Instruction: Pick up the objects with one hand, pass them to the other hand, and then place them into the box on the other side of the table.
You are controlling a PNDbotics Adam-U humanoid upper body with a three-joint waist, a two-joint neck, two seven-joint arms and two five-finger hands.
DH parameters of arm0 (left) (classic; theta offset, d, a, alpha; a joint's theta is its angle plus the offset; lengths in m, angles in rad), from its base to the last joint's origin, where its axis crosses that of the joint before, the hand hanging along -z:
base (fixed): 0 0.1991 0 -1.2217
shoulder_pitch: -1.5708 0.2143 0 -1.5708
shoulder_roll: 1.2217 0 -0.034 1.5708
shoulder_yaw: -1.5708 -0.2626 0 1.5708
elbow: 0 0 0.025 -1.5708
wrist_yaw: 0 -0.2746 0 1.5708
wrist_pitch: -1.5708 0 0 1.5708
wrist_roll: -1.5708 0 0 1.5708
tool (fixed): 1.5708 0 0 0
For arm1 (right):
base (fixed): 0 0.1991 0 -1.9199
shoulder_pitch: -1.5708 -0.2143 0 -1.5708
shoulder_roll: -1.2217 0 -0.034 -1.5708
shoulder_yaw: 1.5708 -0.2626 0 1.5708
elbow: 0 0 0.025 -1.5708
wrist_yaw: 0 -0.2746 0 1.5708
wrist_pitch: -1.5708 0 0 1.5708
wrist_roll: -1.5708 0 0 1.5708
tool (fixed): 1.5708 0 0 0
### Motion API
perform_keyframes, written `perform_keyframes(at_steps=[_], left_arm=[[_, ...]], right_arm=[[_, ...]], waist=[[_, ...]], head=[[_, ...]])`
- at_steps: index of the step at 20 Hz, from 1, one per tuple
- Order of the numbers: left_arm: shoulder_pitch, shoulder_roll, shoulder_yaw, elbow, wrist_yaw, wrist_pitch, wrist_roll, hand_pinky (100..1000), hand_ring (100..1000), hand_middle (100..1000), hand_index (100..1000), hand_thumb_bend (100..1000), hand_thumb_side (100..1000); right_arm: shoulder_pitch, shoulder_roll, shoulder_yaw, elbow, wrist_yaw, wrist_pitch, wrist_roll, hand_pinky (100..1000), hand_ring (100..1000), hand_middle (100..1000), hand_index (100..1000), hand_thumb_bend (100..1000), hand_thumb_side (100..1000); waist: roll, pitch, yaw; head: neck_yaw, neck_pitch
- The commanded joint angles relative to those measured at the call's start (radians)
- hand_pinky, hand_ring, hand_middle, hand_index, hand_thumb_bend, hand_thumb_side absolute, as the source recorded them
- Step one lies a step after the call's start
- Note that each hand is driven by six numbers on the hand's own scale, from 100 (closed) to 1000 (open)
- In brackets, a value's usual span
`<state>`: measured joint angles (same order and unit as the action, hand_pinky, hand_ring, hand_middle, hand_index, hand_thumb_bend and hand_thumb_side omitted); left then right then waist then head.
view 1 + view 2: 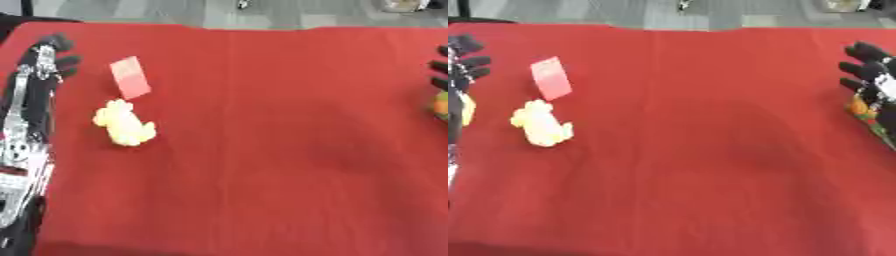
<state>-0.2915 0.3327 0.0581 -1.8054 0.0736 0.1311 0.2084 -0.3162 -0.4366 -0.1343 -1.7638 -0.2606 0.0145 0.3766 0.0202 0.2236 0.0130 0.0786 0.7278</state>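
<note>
A lumpy yellow object (123, 126) lies on the red table cloth (262, 150) at the left. Just behind it lies a small pink block, tilted. My left hand (48, 55) rests further left, apart from both, fingers relaxed and holding nothing. A small yellow bit (465, 112) shows beside the left forearm. My right hand (874, 72) is at the right edge with its fingers spread, pointing left. An orange and green object (862, 112) sits right under its palm. The thumb does not hold it.
The left forearm (22, 150) runs along the table's left edge. Grey floor (262, 12) lies beyond the far edge of the table. No box is in view.
</note>
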Motion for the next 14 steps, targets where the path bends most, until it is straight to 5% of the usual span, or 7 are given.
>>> perform_keyframes(at_steps=[1,14], left_arm=[[-0.015,0.014,0.009,-0.018,-0.001,-0.002,0.001,827,755,757,855,100,839],[-0.017,0.015,0.01,-0.019,0.0,-0.002,0.002,827,755,758,856,100,839]], right_arm=[[-0.007,-0.03,-0.008,-0.013,0.0,-0.003,-0.001,992,1000,1000,1000,100,677],[-0.007,-0.032,-0.009,-0.017,-0.001,-0.003,-0.004,991,1000,1000,1000,100,676]], waist=[[-0.001,-0.012,0.0],[0.0,-0.009,-0.004]], head=[[0.002,0.012],[0.002,0.027]])
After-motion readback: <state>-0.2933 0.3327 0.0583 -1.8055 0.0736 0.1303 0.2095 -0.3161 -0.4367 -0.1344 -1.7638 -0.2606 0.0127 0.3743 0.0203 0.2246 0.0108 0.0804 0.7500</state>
